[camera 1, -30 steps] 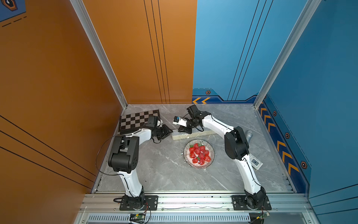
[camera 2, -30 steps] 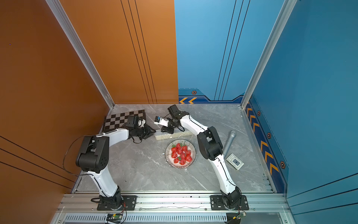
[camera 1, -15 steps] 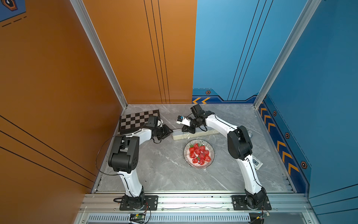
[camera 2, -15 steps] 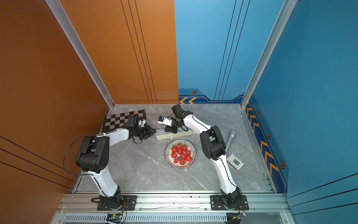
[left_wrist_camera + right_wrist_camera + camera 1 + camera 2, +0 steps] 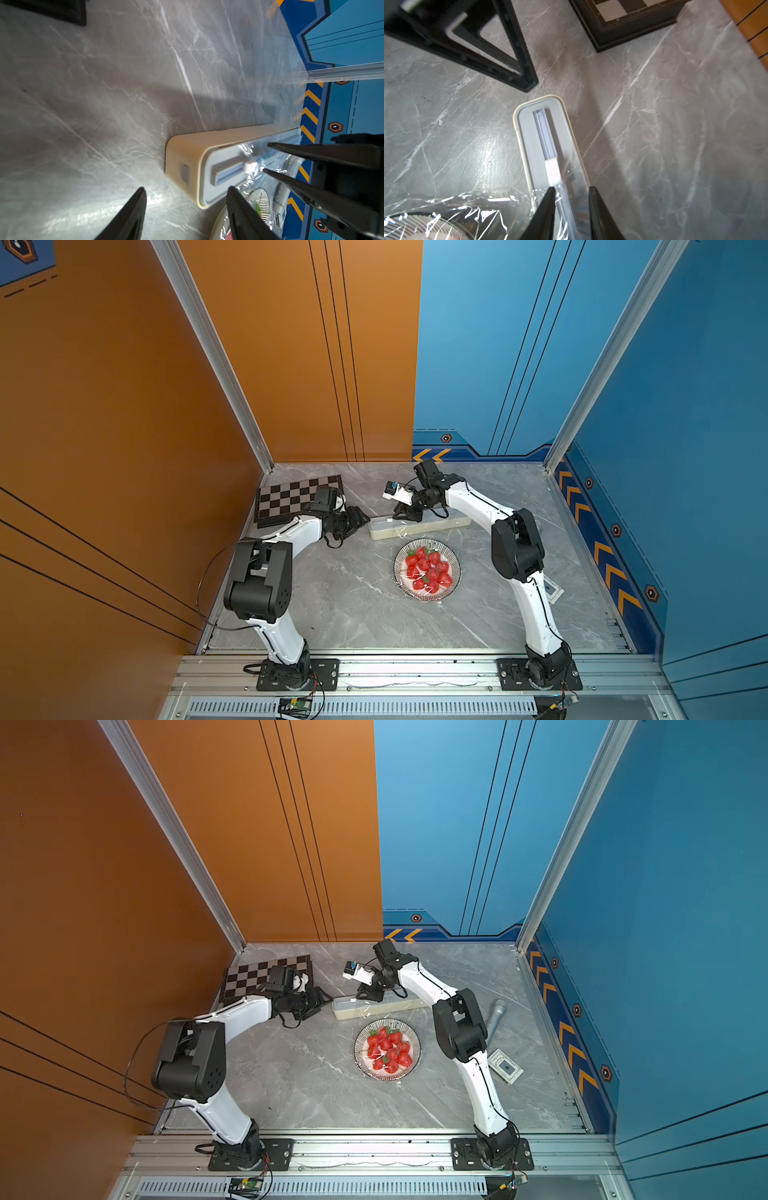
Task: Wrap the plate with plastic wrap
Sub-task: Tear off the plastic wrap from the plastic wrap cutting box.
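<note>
Right gripper (image 5: 572,190) hangs over the box (image 5: 527,116), fingers a modest gap apart and straddling the clear track in the grey lid. Their tips sit just behind the white slider (image 5: 553,171), and they clamp nothing that shows, though loose wrap (image 5: 467,207) lies under them. Left gripper (image 5: 186,189) sits just off the box's rounded end, fingers spread wide with only bare table (image 5: 83,104) between them, holding nothing; the right wrist view shows a thin strip of table between its nearer finger and that end. In both top views the plate (image 5: 455,572) (image 5: 414,1052) of strawberries lies just beside the box's long side nearest the arm bases, its striped rim close to the box's edge. Crinkled wrap covers the plate, spreads a little past its rim onto the table and runs up onto the lid, bunching beside the right fingers. Off the box's rounded end, past the left gripper, lies the chessboard (image 5: 291,499), its dark framed corner near but apart from the box. Along the box's other long side the table lies bare back to the wall. Beyond the box's far end, past the right arm's elbow, a grey cylinder (image 5: 496,1017) lies well apart from it.
</note>
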Tool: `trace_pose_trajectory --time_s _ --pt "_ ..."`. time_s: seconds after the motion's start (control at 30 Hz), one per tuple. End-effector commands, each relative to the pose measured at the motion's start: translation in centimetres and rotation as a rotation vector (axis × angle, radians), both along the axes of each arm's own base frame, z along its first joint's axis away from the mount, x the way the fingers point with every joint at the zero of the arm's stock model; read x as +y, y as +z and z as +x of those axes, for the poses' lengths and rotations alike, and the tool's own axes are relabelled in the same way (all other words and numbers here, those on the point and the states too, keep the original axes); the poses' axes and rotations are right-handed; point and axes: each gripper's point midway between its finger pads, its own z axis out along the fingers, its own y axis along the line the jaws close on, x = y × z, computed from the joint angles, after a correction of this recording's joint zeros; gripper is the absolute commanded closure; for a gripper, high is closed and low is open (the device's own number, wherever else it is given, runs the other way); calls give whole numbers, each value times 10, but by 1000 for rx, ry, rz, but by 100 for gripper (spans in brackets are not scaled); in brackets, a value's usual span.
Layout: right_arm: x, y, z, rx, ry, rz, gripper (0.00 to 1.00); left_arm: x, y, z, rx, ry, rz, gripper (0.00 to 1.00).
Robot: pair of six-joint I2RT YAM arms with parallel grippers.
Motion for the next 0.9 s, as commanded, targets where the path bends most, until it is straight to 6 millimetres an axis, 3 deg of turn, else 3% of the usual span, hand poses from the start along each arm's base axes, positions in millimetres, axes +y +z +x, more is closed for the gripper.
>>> trace_pose_trajectory --time_s 0.0,0.03,0.17,0.3,0.5,0.67,0.87 --pt "0 43 6 -43 -30 57 64 0 30 -17 -70 -29 52 35" --pt "-1 44 6 -47 -30 55 63 -5 39 -21 -90 -44 43 35" --pt "-5 43 5 -46 -36 46 63 -34 35 -52 -78 -143 19 33" --pt "-8 43 2 -50 -39 35 64 -68 22 -68 -50 -243 23 31" --pt "-8 46 -3 -53 -25 40 63 -87 -4 -54 -34 -247 9 31" --pt "-3 38 -5 -49 -5 33 64 -90 -23 -44 -10 -214 -33 33" --pt "6 30 -12 -44 20 23 64 -86 -35 -35 -10 -190 -50 47"
